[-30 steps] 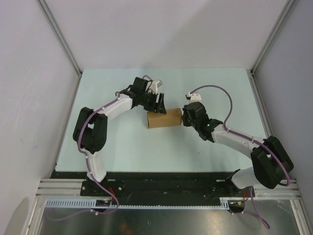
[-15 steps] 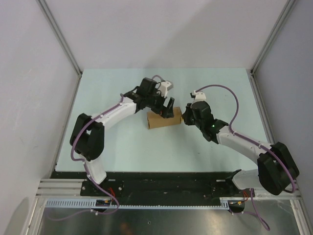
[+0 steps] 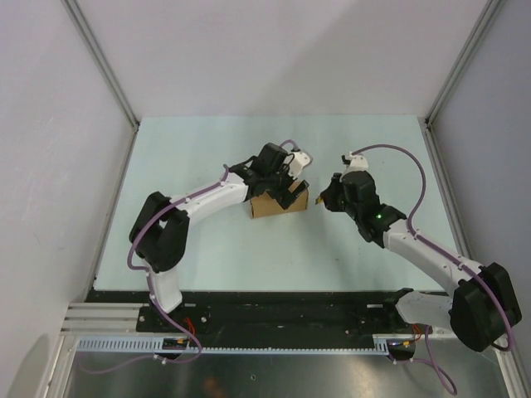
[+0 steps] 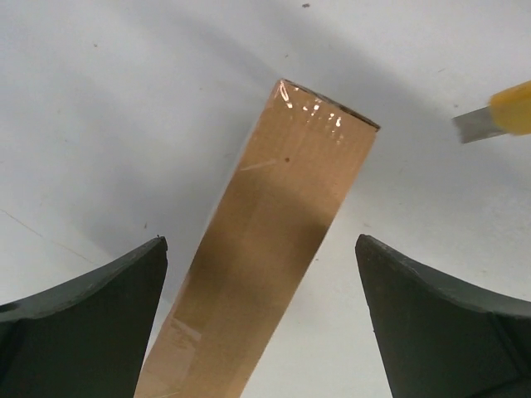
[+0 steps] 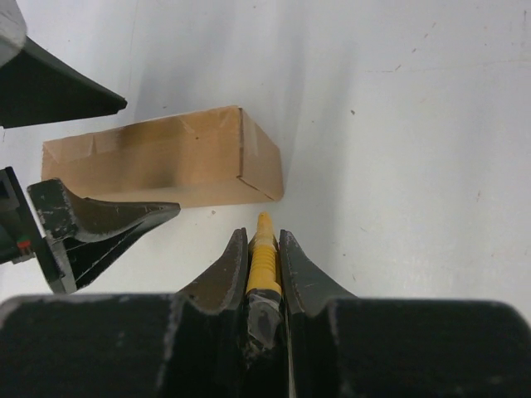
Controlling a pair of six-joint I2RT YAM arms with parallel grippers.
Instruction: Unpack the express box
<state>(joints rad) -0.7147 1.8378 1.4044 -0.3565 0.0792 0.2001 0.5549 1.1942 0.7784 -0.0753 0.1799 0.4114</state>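
1. Lying flat on the pale table (image 3: 191, 157), the express box (image 3: 270, 206) sits near the table's centre, between the two arms.
2. In the top view the long axis of the box runs left to right. The right end is turned slightly toward the far side and points at the right gripper (image 5: 263, 236).
3. The box is closed. In the left wrist view, glossy clear tape runs along the length of its upper face.
4. The left gripper (image 3: 289, 191) hangs directly over the right half of the box.
5. The left gripper's jaws are spread wide, one finger on each long side of the box. In the left wrist view, bare table shows between each finger (image 4: 91, 315) and the cardboard, so neither finger touches the box.
6. The right gripper is just beside the right end of the box, with its jaws pressed together on a yellow utility knife (image 5: 263, 259).
7. The knife lies along the gripper's axis, gripped by its body, with its front end projecting past the fingertips.
8. The knife's front end points at the right end face of the box, near the bottom corner. In the right wrist view, a narrow strip of table separates them.
9. In the left wrist view, the grey blade (image 4: 470, 127) shows ahead of the yellow body, beyond the box's end.
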